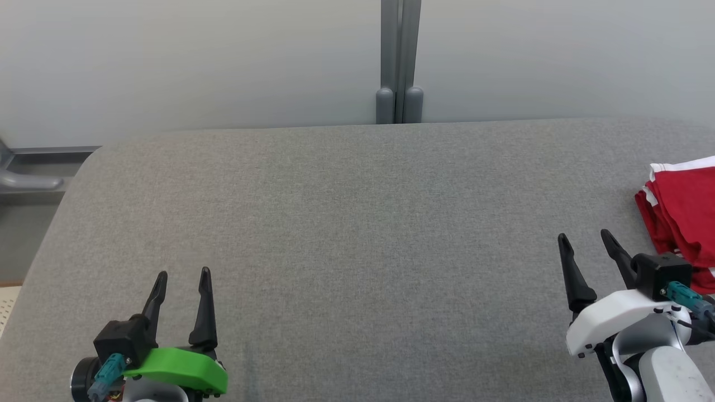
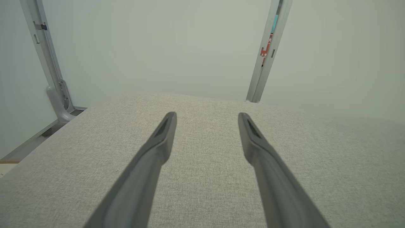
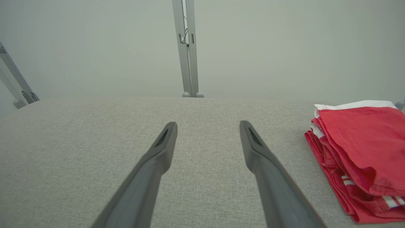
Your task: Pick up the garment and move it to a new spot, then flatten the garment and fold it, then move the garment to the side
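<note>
Garment (image 1: 684, 212), red with white trim, lies folded in a stack at the right side of the grey table (image 1: 357, 223), partly cut off by the head view's border. My right gripper (image 1: 585, 235) is just beside it on its left, not touching, fingers spread wide with nothing between them. My left gripper (image 1: 184, 273) is well apart at the near left, likewise spread and empty, over bare cloth; a pale wall and a grey post (image 1: 400, 61) stand behind.
</note>
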`<state>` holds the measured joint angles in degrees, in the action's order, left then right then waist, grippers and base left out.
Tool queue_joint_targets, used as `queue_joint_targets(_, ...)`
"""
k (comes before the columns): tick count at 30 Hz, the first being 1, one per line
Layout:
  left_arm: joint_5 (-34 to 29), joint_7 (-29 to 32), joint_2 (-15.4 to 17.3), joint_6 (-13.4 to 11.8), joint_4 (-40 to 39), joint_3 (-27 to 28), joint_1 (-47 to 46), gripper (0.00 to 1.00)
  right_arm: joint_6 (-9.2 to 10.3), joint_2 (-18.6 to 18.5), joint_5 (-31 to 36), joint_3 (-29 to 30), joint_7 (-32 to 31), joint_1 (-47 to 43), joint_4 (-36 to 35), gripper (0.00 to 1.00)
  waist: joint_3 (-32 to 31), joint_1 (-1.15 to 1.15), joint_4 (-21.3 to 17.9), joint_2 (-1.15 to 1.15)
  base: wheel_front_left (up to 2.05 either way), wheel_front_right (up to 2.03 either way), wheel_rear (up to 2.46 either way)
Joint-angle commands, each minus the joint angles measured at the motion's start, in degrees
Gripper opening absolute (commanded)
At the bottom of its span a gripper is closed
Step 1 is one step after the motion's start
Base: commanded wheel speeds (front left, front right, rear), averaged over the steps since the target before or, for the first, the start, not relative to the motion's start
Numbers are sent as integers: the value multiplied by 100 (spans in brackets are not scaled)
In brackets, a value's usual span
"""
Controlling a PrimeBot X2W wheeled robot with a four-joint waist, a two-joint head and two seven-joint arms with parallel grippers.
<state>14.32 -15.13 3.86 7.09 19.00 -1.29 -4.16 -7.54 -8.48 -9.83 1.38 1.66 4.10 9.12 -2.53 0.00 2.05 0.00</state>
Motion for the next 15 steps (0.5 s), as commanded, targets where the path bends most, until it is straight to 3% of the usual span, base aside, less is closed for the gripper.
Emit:
queue_joint_targets(1,-6,3,-10,19,22,15,-9,100,12,5,-7,-7,10,-26,24,100,4,0,-31,0,0,0,0)
queue_joint_targets(15,4,3,51,40,34,20,-60,100,12,54,-10,19,59,34,110,100,53,0,-58,0,0,0,0)
